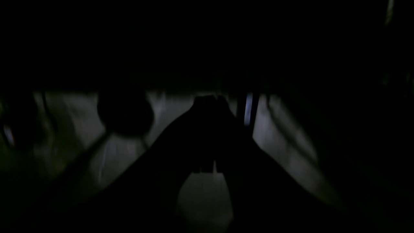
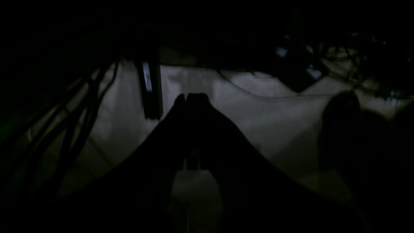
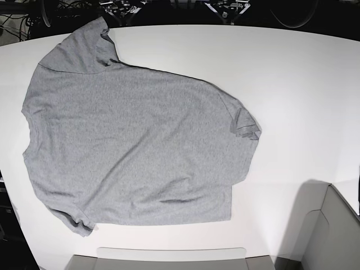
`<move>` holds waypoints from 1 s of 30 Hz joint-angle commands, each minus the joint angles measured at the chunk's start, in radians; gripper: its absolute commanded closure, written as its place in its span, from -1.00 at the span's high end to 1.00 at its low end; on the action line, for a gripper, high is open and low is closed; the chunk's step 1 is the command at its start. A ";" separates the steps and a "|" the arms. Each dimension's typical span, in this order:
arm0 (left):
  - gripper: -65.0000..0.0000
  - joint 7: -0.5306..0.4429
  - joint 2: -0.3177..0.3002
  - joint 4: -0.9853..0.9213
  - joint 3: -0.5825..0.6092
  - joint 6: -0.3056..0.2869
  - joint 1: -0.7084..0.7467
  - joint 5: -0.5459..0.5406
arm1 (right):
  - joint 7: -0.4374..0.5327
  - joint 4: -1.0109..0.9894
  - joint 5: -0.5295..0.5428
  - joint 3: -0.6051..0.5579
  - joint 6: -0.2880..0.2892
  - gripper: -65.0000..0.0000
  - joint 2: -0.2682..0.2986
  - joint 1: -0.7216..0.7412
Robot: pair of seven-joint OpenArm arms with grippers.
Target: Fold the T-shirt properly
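While both our end effectors, left (image 1: 210, 98) and right (image 2: 190, 96), sit pinched closed and empty, the grey T-shirt (image 3: 132, 143) lies spread on the white tabletop's (image 3: 292, 84) left side.

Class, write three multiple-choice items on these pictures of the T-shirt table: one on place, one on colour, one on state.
1. In the base view, the T-shirt lies on which part of the white table?
A. left
B. right
C. far right corner

2. The T-shirt's colour?
A. red
B. heather grey
C. black

3. The T-shirt's state?
A. folded into a small square
B. spread out flat, unfolded
C. hanging off a gripper

Answers:
1 A, the fabric fills the left half, with bare table to its right.
2 B, it is grey throughout.
3 B, body and sleeves lie open, with both grippers in the base view empty.
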 commanded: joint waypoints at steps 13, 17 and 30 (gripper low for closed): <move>-0.99 -0.812 -0.023 0.001 0.004 0.002 0.273 0.000 | 0.914 -0.006 0.002 0.002 0.002 -0.99 0.054 -0.284; -0.99 -1.018 -0.023 0.001 0.006 0.002 0.323 0.002 | 1.006 0.011 0.002 0.004 0.002 -0.99 0.068 -0.327; -0.99 -1.159 -0.023 0.307 0.001 0.002 0.576 0.002 | 1.011 0.639 0.232 -0.001 0.004 -0.99 0.127 -0.674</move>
